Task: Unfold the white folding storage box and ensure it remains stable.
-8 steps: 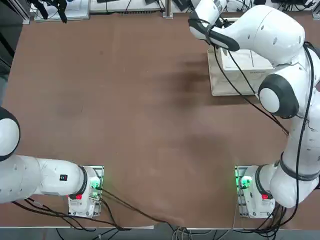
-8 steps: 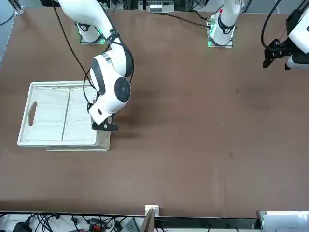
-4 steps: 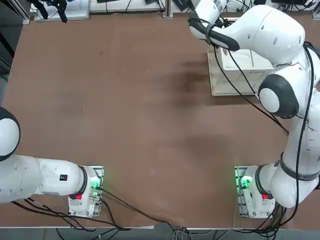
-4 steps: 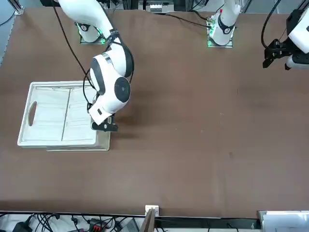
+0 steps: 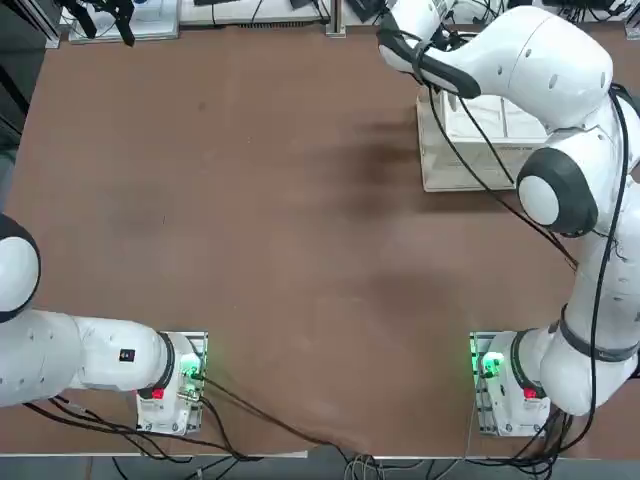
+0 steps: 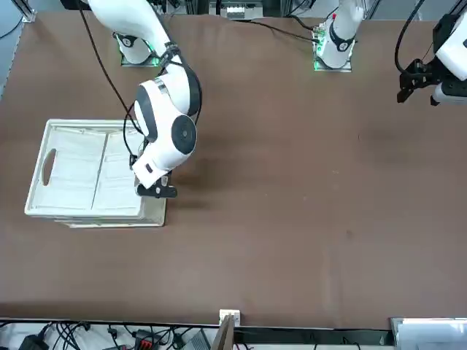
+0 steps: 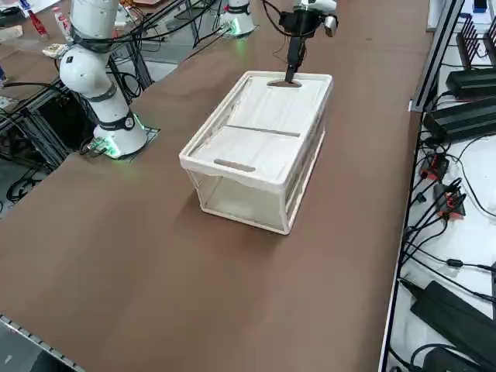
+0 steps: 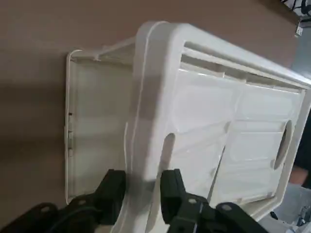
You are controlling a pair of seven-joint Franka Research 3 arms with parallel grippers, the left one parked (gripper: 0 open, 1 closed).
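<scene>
1. A white folding storage box [image 7: 256, 147] rests on a brown table [image 7: 194, 256], in front of the right arm's base [image 5: 520, 405] and well apart from it. Its long sides run across the robot's front.
2. The box is partly unfolded: the thick rim [image 7: 267, 182] is raised above the base [image 7: 244, 219], with the long side walls standing between them.
3. Two end panels [image 7: 244, 147] [image 7: 283, 108] lie folded flat just under the rim, meeting at a seam across the middle. Each has an oval handle hole, one near each short end. Below the rim, the short ends are open.
4. The right gripper [image 8: 143, 194] is at the box's left short end, closed part-way on the rim. One black finger is outside the rim, the other inside by the handle hole.
5. The white right arm [image 5: 545, 70] reaches out from its base and bends over to that same end of the box.
6. Black cables [image 7: 434, 225] lie beyond the table's far edge, well apart from the box.
</scene>
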